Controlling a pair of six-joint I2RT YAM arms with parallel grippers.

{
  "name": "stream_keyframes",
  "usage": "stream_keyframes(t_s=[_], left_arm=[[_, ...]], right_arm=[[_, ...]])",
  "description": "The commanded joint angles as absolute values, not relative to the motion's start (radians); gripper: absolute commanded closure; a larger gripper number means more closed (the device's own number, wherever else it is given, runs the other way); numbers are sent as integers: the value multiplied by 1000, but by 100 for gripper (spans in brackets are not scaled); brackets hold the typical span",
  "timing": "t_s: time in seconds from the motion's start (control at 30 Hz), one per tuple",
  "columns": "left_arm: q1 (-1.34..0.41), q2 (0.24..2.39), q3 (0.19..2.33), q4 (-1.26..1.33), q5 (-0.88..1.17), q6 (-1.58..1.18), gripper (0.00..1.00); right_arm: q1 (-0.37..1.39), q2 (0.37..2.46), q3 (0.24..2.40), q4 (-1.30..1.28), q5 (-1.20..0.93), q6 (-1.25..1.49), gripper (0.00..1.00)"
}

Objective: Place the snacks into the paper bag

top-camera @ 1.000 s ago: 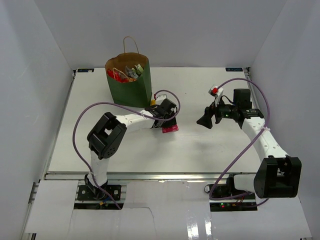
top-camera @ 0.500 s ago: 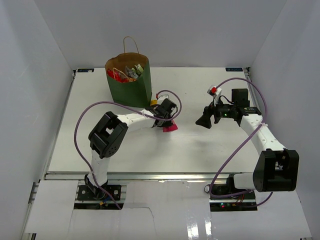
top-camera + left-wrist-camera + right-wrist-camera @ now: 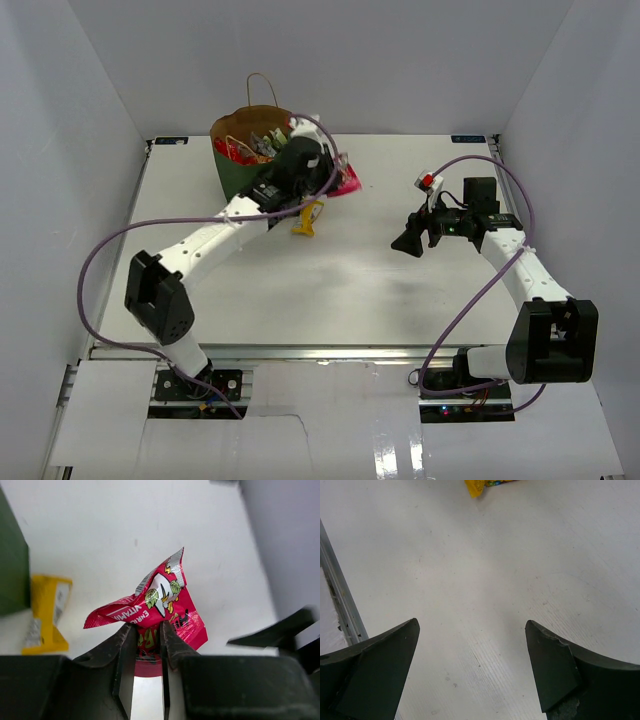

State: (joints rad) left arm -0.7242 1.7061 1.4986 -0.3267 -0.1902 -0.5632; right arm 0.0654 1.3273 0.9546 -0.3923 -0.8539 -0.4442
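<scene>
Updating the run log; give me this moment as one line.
left fingers: shut on pink packet, held above table beside paper bag | right fingers: open, empty | yellow packet: on table

Print on the pink packet point(image 3: 161, 606)
Centre of the left wrist view: white letters read "VITAMIN", with a partial "ENER" next to them; the rest is too crumpled to read.

The whole worktop point(image 3: 400, 300) is seen from high above its near edge. Close views are taken downward past the left claw point(image 3: 147, 630) and right claw point(image 3: 471, 624). The yellow packet point(image 3: 306, 220) is shared by all three
</scene>
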Motion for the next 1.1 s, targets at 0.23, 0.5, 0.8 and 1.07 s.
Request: stream_keyframes(t_s=[0.23,0.5,0.8,1.07], left_arm=[[-474,1667,1845,-432,-340,-549,98],[-376,1807,2014,-560,-376,-500,84],[-348,1813,2057,-566,-358,-489,27],[-347,1803,2207,-548,-209,-437,3]], right_arm=[[63,1315,982,-354,-894,-436,8],[61,1325,974,-341,-899,-434,8],[81,1414,1057,-409,-930,-471,8],[253,1604,1259,-437,-818,-299,0]])
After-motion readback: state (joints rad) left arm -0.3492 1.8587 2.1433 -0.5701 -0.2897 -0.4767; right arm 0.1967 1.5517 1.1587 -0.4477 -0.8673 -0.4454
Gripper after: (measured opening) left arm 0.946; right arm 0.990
